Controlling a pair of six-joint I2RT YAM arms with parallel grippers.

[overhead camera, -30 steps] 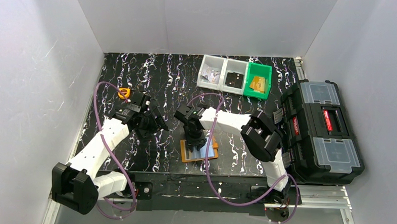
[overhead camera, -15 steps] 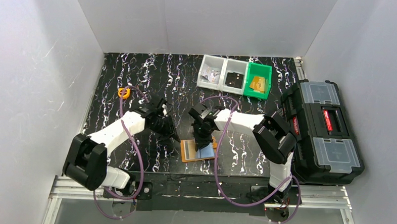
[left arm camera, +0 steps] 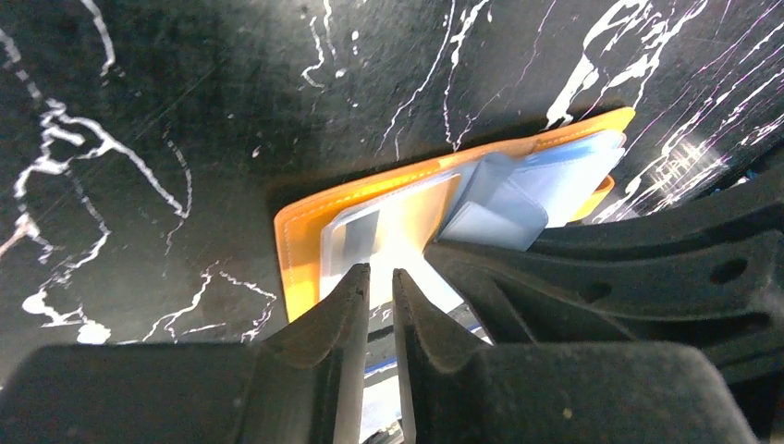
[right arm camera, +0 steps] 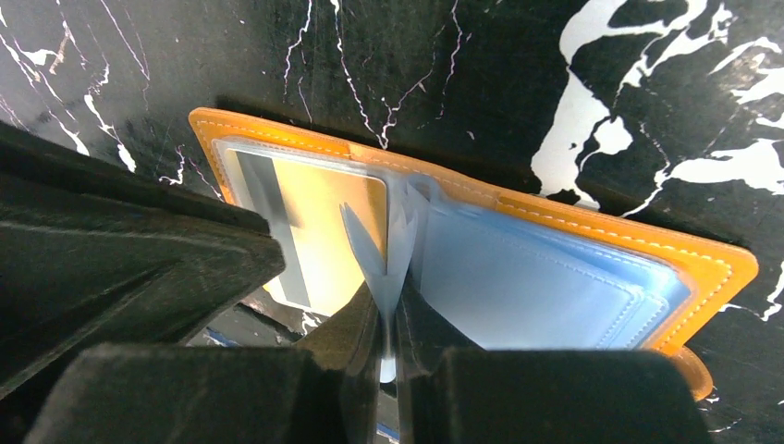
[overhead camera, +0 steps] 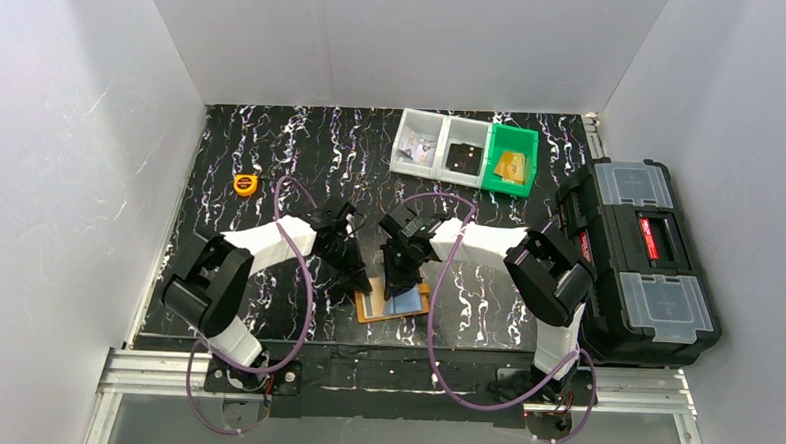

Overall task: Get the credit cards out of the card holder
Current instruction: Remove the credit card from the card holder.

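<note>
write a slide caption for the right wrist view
Right gripper pinches a clear pocket leaf of the open orange card holder, striped card showing beside it.

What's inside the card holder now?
The open card holder shows a gold card with a dark stripe on one side and a pale blue stack on the other. The right gripper pinches a clear sleeve, covering what lies beneath.

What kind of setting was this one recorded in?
Most likely a robot test cell in a lab: plain white panels wall in a black marbled tabletop, aluminium rails run along its near edge, and sorting bins and a black toolbox stand nearby.
</note>
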